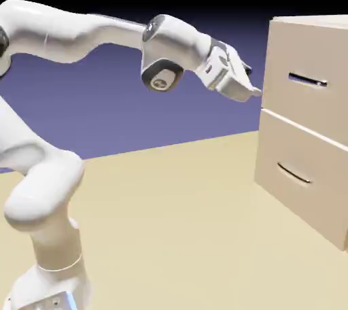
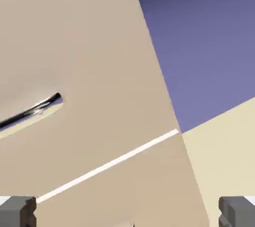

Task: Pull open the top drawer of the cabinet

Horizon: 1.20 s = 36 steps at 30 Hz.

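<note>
Seen from beside the arm, the exterior view faces the cabinet at mid-distance, while the tilted hand view looks close onto the same top drawer front.

The beige cabinet stands upright on the surface at the exterior view's right. Its top drawer sits shut, flush, its thin dark bar handle lying level across the flat front.
</note>
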{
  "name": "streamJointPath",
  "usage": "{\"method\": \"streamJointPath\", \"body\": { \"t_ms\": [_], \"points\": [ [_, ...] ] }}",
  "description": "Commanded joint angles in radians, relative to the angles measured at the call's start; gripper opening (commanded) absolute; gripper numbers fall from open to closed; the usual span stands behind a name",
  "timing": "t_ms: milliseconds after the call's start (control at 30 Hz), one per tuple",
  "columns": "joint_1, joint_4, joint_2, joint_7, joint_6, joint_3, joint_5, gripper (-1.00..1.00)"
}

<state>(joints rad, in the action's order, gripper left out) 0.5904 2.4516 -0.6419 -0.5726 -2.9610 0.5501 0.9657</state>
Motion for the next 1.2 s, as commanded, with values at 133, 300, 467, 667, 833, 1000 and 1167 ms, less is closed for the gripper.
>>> {"method": "streamJointPath", "body": {
  "t_ms": [133,300,467,667,833,1000,1167],
  "points": [
    [0.136,-0.081,-0.016,0.038,0.017,0.124,0.218,1.0],
    [0.271,-0.161,-0.032,0.076,0.034,0.248,0.435,1.0],
    [0.407,-0.242,-0.049,0.114,0.051,0.372,0.652,1.0],
    [0.57,-0.339,-0.068,0.159,0.072,0.52,0.913,1.0],
    [0.705,-0.42,-0.084,0.197,0.089,0.644,1.131,1.0],
    [0.841,-0.5,-0.1,0.235,0.106,0.768,1.348,1.0],
    [0.977,-0.581,-0.117,0.273,0.123,0.892,1.566,1.0]
  ]
}}
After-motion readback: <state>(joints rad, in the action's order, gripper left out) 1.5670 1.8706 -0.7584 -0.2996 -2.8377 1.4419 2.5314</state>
